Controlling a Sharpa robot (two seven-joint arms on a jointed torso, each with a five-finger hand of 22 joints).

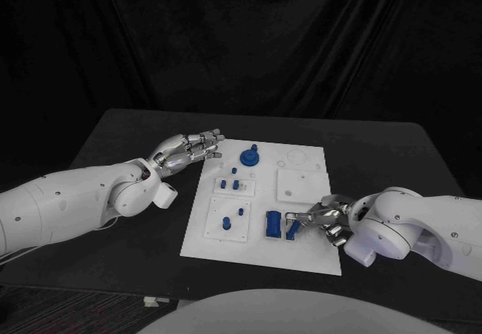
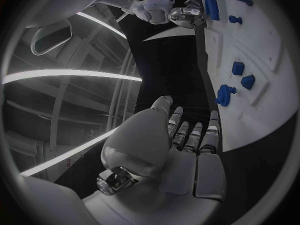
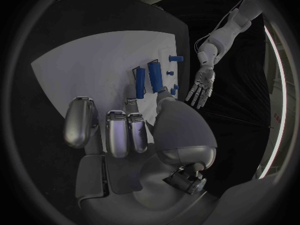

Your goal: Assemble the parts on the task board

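Observation:
The white task board [image 1: 301,243] lies mid-table. It carries a blue round knob [image 1: 250,156], small blue pegs [image 1: 233,184], a blue piece [image 1: 227,223] and one slanting blue bar [image 1: 273,224]. My left hand [image 1: 186,152] hovers by the board's far left corner, fingers straight and apart, holding nothing. My right hand [image 1: 327,221] sits at the board's near right edge, its fingertips beside the bar. In the right wrist view the thumb [image 3: 164,97] ends at the foot of the blue piece, and the blue bar lies between the thumb and a finger. The left wrist view has the board [image 2: 262,105] and the knob [image 2: 225,94] beyond my left hand [image 2: 187,145].
A raised white square plate [image 1: 301,184] and faint round outlines [image 1: 298,156] occupy the board's right half. Bare black tabletop [image 1: 391,153] surrounds the board, with dark curtains behind. My left forearm [image 1: 70,205] crosses the table's left side.

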